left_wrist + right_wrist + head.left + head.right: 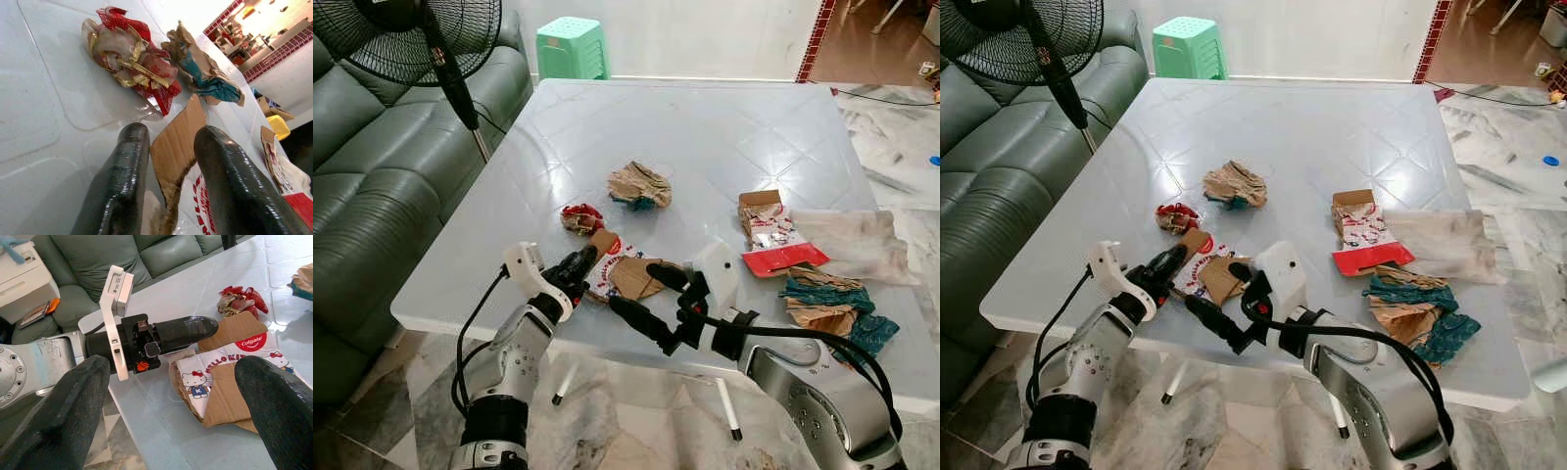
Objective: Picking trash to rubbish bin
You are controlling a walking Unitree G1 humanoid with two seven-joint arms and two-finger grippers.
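Little of the task looks done: all the trash lies on the white table (705, 137). At its near edge the left gripper (576, 268) has narrowly parted fingers straddling an edge of the flattened Colgate carton (625, 275), not yet clamped. The right gripper (651, 299) hangs wide open just beside it. The red-and-gold wrapper (581, 217), crumpled paper wad (639, 184), red-and-white box (770, 235) and teal-and-brown scraps (830, 305) remain. No rubbish bin can be made out.
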